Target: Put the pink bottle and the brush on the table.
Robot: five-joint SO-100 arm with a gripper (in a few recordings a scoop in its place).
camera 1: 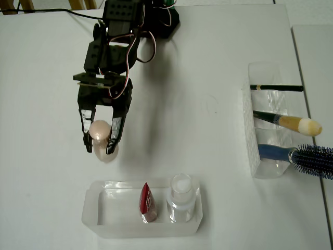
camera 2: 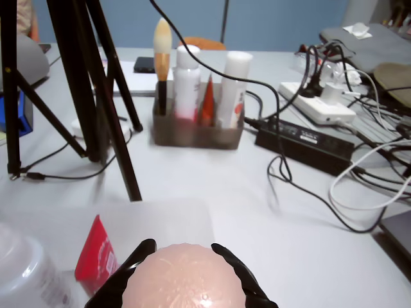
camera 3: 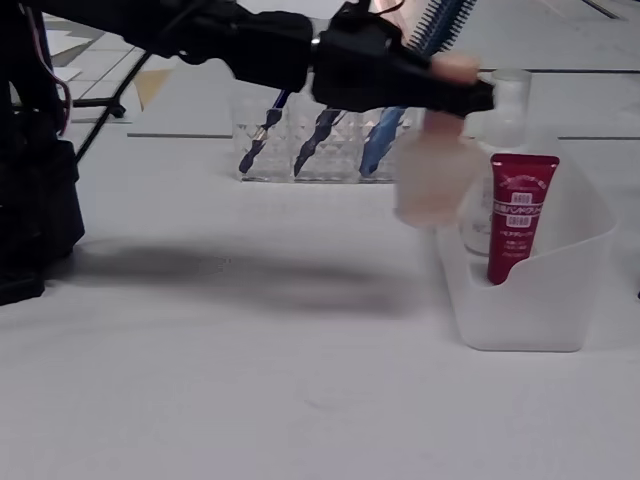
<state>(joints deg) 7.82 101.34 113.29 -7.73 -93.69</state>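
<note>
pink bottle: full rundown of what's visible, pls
The pink bottle is small, pale peach-pink and smooth, plastic-looking, with a squat rounded body and a narrower cap. The gripper holds it, one black finger on each side. The fixed view shows it blurred, hanging clear above the table, just left of the clear tray. From overhead it sits above and left of that tray.

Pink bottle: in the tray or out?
Out. The pink bottle hangs between the gripper fingers, above the table beside the clear tray, as the fixed view shows.
</note>
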